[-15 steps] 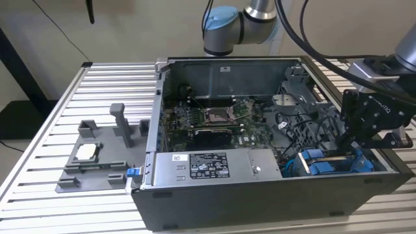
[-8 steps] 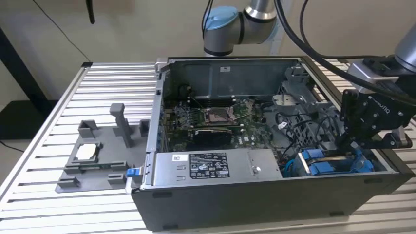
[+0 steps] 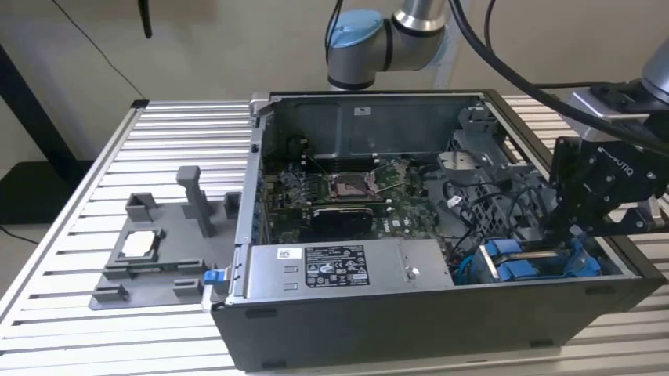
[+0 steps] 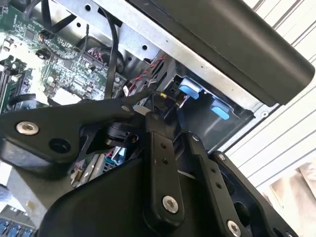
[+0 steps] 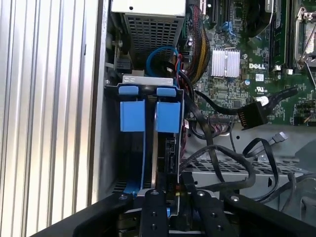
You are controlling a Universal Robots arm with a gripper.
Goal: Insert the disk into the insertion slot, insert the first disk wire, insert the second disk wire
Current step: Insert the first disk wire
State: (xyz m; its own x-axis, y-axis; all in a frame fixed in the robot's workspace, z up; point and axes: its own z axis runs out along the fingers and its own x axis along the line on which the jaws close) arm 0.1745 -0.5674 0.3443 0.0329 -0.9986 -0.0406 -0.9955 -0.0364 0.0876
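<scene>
One step looks done: the disk is sitting in the insertion slot just ahead of the fingers, which are pinching a plug.

The gripper hangs in a tight corner of the open computer case at the exterior view's right. It is hemmed in by the case's side wall and the insertion slot with its blue tabs. In the first wrist view, loose black cables loop just beside the slot. A black connector lies across the way toward the motherboard (the most tangled stretch). The silver power supply box blocks the case's near edge. Over the motherboard the case is open from above. On the bench, bare slats along the far edge leave free passage. A grey fixture with upright posts occupies the near corner on the exterior view's left.
</scene>
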